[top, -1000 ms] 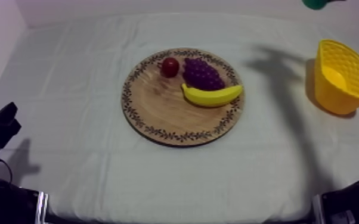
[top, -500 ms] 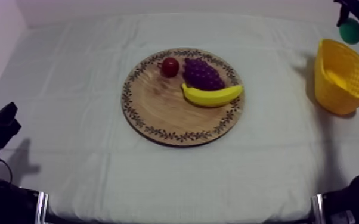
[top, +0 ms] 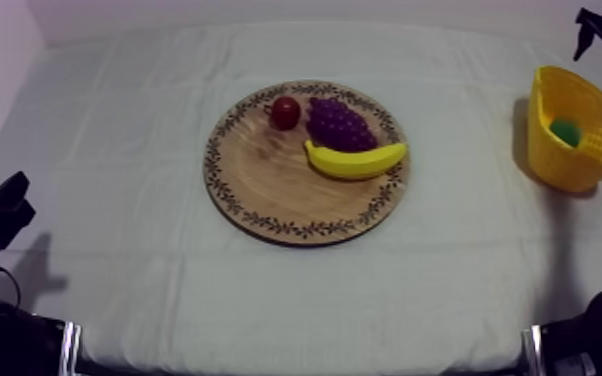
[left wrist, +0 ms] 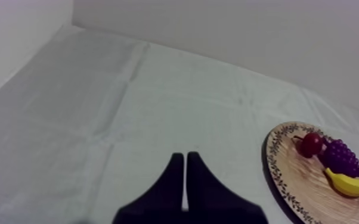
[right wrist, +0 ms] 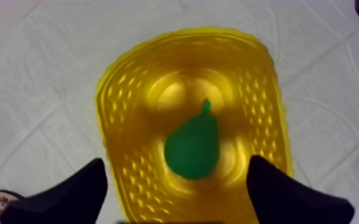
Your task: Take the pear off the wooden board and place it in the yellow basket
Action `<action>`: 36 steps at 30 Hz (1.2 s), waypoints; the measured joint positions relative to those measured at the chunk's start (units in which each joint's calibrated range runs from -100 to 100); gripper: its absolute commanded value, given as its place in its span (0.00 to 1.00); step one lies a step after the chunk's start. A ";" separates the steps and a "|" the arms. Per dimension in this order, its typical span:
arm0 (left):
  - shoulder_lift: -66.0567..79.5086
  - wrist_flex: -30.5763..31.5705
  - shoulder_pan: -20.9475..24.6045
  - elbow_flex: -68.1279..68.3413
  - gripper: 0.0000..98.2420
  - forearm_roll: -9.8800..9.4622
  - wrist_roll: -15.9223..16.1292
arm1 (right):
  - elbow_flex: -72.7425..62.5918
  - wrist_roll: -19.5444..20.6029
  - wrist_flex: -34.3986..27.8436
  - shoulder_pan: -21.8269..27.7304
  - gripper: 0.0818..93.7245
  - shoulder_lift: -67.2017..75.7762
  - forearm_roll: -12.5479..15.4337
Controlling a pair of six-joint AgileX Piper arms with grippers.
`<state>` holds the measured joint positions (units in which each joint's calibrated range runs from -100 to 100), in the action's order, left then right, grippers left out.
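- Pear (right wrist: 192,148) — green, lying on the floor of the yellow basket (right wrist: 128,107), clear of the basket walls, with its stem pointing away from my right hand.
- Right hand (right wrist: 176,171) — released; the two black fingers (right wrist: 86,190) are spread wide with nothing between them. It hangs above the basket, and the pear sits below the gap.
- Basket position — at the right side of the worktop (top: 115,120), upright, well apart from the wooden board (top: 265,185).
- Board contents — banana (top: 355,160), bunch of grapes (top: 340,125) and small red fruit (top: 285,112). The banana lies just beside the grapes on the near side, and the red fruit is just beside the grapes on the left.
- Left hand (left wrist: 185,164) — clenched on nothing, fingers together as a narrow wedge. It sits low at the left side of the worktop over bare cloth, with the board off to its right.
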<state>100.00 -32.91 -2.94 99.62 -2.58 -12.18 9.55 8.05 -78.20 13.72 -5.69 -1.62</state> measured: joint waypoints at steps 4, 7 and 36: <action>0.00 0.00 0.00 0.00 0.00 0.00 0.00 | -0.31 -0.39 -0.95 0.06 0.87 0.41 0.29; 0.00 0.00 0.00 0.00 0.00 0.00 0.00 | -0.99 -0.54 -1.82 -0.56 0.87 1.27 0.60; 0.00 0.00 0.00 0.00 0.00 0.00 0.00 | 0.87 -3.59 -0.34 -14.34 0.74 23.46 3.28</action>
<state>100.00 -32.91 -2.94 99.62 -2.58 -12.18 10.43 4.46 -78.54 -0.62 17.76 1.66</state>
